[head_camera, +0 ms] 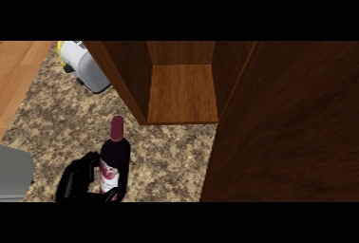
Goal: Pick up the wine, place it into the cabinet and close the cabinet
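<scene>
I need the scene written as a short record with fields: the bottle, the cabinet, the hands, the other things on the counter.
bottle: wine bottle, upright on the speckled counter, dark red cap, white label
cabinet: wooden cabinet, open, its shelf bare; its door swung open at the view's right
left robot hand: left robot hand, fingers curled round the bottle's lower body
right robot hand: not in view
other things: white and yellow appliance at the back left; grey object at the left edge
task state: bottle not yet in the cabinet
</scene>
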Robot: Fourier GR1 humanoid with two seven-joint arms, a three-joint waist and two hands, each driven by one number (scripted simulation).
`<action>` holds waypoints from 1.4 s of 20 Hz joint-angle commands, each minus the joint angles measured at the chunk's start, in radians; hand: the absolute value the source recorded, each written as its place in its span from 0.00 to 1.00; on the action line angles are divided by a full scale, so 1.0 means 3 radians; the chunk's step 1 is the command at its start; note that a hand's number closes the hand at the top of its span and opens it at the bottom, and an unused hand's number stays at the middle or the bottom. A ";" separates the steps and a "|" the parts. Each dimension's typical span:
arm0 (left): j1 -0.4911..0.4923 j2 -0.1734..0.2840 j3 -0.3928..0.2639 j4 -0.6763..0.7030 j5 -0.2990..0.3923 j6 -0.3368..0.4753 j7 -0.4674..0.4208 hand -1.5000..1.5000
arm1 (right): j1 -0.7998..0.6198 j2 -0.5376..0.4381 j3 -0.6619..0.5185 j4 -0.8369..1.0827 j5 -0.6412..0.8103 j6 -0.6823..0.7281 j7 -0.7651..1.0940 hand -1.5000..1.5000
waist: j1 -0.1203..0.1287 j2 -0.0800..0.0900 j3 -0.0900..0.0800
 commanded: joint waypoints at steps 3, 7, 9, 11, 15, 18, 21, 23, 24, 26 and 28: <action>-0.0261 -0.0016 -0.0161 0.0122 0.0023 -0.0407 0.0087 1.00 | 0.0395 -0.0083 0.0214 -0.0454 0.0313 -0.0050 -0.0104 0.00 | 0.0026 0.0003 0.0005; -0.0048 -0.0116 -0.0309 -0.0379 -0.0021 -0.0321 0.0219 1.00 | 0.0401 -0.0097 0.0191 -0.0508 0.0345 -0.0079 -0.0050 0.00 | 0.0065 -0.0001 0.0007; -0.0118 -0.0223 -0.0359 -0.0484 -0.0057 -0.0145 0.0383 1.00 | 0.0554 -0.0308 0.0003 -0.0702 0.0132 0.0005 -0.0150 0.00 | 0.0048 -0.0001 0.0010; -0.0040 -0.0160 -0.0393 -0.0699 -0.0005 -0.0245 0.0518 1.00 | 0.0487 -0.0282 0.0078 -0.0656 0.0297 -0.0024 -0.0053 0.00 | 0.0060 -0.0005 0.0007; 0.0195 -0.0326 -0.0678 -0.1067 -0.0155 -0.0114 0.0643 1.00 | 0.0408 -0.0112 0.0292 -0.0453 0.0435 -0.0168 -0.0084 0.00 | 0.0080 -0.0006 0.0004; 0.0087 -0.0318 -0.0613 -0.1011 -0.0103 -0.0112 0.0723 1.00 | 0.0688 -0.0374 0.0266 -0.0799 0.0390 -0.0146 -0.0168 0.00 | 0.0040 -0.0007 0.0004; -0.0054 -0.0489 -0.0719 -0.1245 -0.0196 0.0209 0.0954 1.00 | 0.0356 -0.0237 0.0058 -0.0492 0.0233 -0.0107 -0.0091 0.00 | 0.0076 0.0007 0.0003; -0.0009 -0.0492 -0.0874 -0.1419 -0.0174 0.0438 0.1049 1.00 | 0.0718 -0.0417 0.0215 -0.0744 0.0264 -0.0150 -0.0303 0.00 | 0.0037 -0.0007 0.0006; -0.0133 -0.0493 -0.0866 -0.1345 -0.0185 0.0497 0.1147 1.00 | 0.0750 -0.0451 0.0195 -0.0786 0.0249 -0.0157 -0.0260 0.00 | 0.0029 -0.0003 0.0005; -0.0128 -0.0494 -0.0863 -0.1365 -0.0337 0.0669 0.1009 1.00 | 0.0633 -0.0411 0.0122 -0.0622 0.0176 -0.0122 -0.0300 0.00 | 0.0059 0.0004 0.0005; -0.0346 -0.0495 -0.1083 -0.1387 -0.0188 0.1045 0.1111 1.00 | 0.0608 -0.0470 0.0040 -0.0708 0.0095 -0.0106 -0.0281 0.00 | 0.0033 0.0003 0.0004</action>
